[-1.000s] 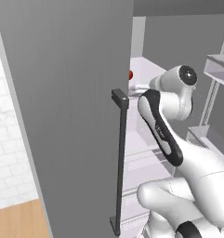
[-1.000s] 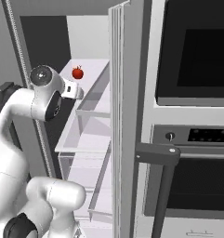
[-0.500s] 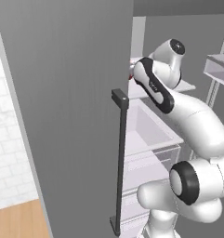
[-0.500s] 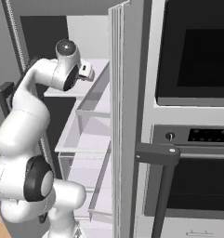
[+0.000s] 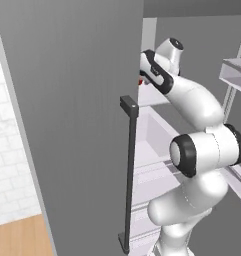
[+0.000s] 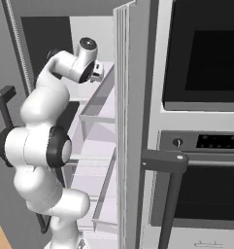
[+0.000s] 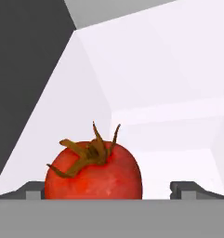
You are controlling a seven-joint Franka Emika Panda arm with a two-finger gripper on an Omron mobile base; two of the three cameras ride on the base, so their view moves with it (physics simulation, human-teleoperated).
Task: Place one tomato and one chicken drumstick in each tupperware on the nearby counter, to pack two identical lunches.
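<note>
A red tomato (image 7: 93, 173) with a dry brown stem sits on a white fridge shelf, close in front of the hand. My gripper (image 7: 108, 188) is open, one dark fingertip (image 7: 33, 189) beside the tomato's left flank and the other well off to its right. In the right base view the arm stretches into the open fridge with the gripper (image 6: 97, 73) over the upper shelf. A sliver of the tomato (image 5: 141, 82) peeks past the door edge in the left base view. The tupperware, the counter and the chicken drumstick are out of view.
The open grey fridge door (image 5: 72, 125) with its dark vertical handle (image 5: 129, 165) stands at the arm's left. White fridge shelves (image 6: 96, 104) and a drawer (image 5: 157, 135) lie below the hand. A wall oven (image 6: 201, 73) behind the other fridge door's dark bar handle (image 6: 169, 163) is on the right.
The arm has unfolded and reached deep into the fridge toward the tomato. The hand now covers the tomato in the right base view.
</note>
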